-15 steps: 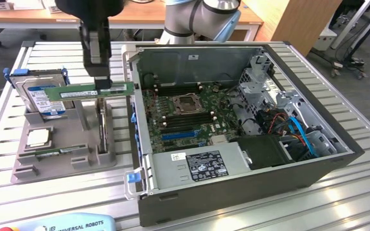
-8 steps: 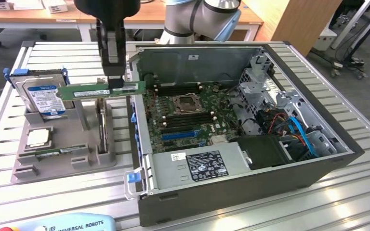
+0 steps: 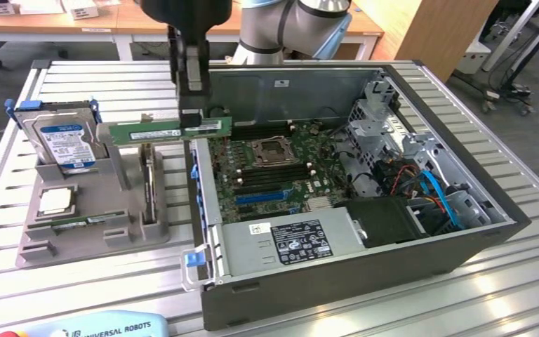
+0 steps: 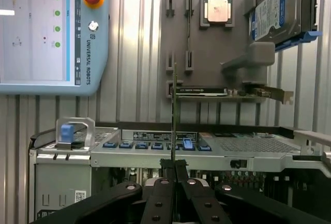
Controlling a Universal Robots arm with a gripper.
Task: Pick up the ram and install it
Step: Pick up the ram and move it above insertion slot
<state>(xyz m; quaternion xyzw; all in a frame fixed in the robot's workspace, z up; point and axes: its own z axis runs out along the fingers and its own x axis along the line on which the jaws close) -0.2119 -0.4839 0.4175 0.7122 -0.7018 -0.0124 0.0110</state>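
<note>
counter (image 3: 522,281) carrying open computer case (image 3: 344,288) | end effector (image 3: 191,121) pinching ram (image 3: 148,132) near one end, holding it level in air, gripped end over case's rim | ram likely handling light, stiff, fragile; gripping board edges, avoiding chips, seems safest

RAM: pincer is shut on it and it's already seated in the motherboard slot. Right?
Not seated. The pincer is shut on the RAM, but the stick hangs in the air, level, above the case wall beside the grey holder, not in a slot on the motherboard. The exterior view shows it.
</note>
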